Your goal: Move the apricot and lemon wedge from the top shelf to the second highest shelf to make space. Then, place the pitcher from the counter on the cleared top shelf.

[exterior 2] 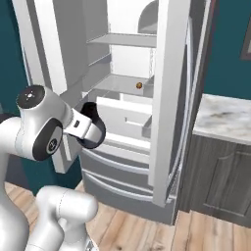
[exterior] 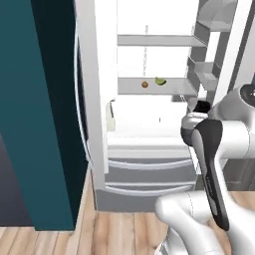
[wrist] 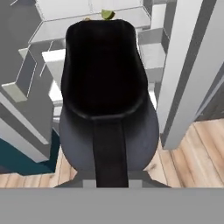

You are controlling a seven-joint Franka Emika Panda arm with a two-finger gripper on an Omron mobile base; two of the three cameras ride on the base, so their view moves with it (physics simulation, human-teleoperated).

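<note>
You are looking at the gripper (wrist: 107,175) clenching the pitcher (wrist: 107,100); in the hand view the dark jug is sitting right in front of the camera, its mouth pointing toward the open fridge (exterior: 97,124). The apricot (exterior: 145,84) and lemon wedge (exterior: 160,80) are lying side by side, just apart, on the second shelf (exterior: 149,88); the top shelf (exterior: 154,41) above them is standing bare; the counter (exterior 2: 225,117) is showing to the fridge's right.
</note>
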